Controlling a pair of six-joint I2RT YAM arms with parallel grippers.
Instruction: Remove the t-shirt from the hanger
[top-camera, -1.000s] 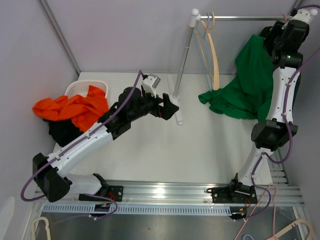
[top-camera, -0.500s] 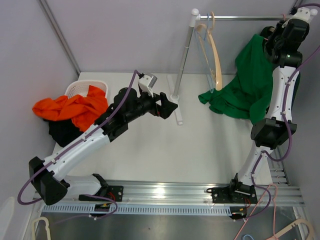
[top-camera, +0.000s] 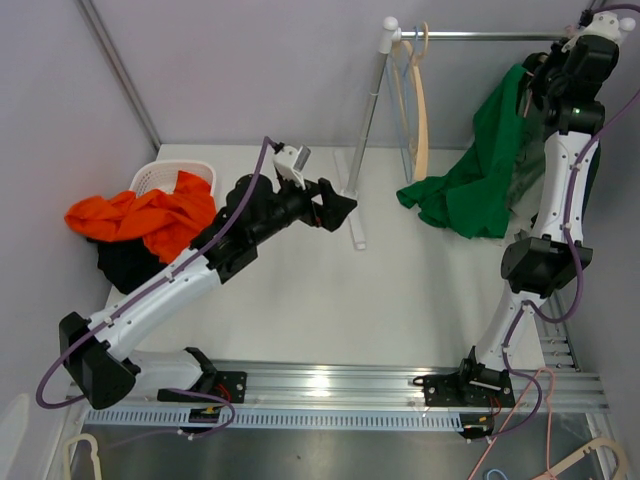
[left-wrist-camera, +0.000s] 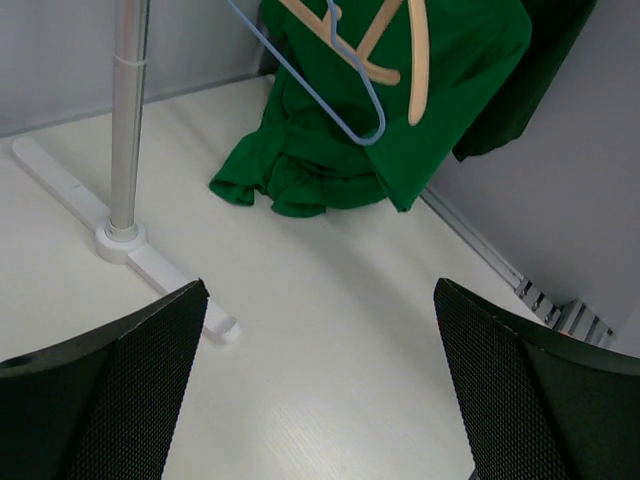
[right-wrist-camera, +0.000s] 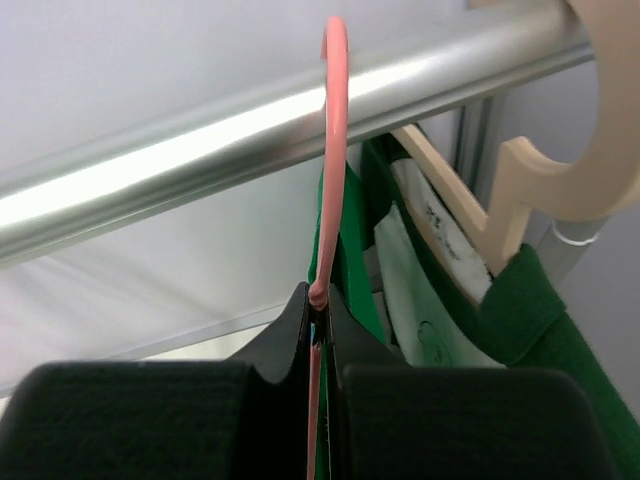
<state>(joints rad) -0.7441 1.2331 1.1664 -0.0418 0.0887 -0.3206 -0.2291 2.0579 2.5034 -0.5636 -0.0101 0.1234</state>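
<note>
The green t-shirt (top-camera: 478, 172) hangs from a pink wire hanger (right-wrist-camera: 335, 150) hooked over the metal rail (right-wrist-camera: 230, 130), and its lower part lies bunched on the table (left-wrist-camera: 300, 175). My right gripper (right-wrist-camera: 318, 312) is up at the rail (top-camera: 490, 36), shut on the pink hanger's neck just under the hook, with green cloth right behind it. My left gripper (left-wrist-camera: 320, 380) hovers open over the bare table near the rack's foot, pointing toward the shirt, nothing between its fingers (left-wrist-camera: 110, 400).
A bare wooden hanger (top-camera: 421, 100) and a blue wire hanger (left-wrist-camera: 335, 100) hang at the rail's left end beside the rack pole (top-camera: 367, 115). A second wooden hanger (right-wrist-camera: 560, 180) sits right of the pink one. A white basket (top-camera: 160, 177) with orange cloth (top-camera: 140, 215) stands far left.
My right gripper has shut on the pink hanger's neck and risen slightly, and the shirt has turned, its right edge shifting left. My left arm has lifted a little toward the rack.
</note>
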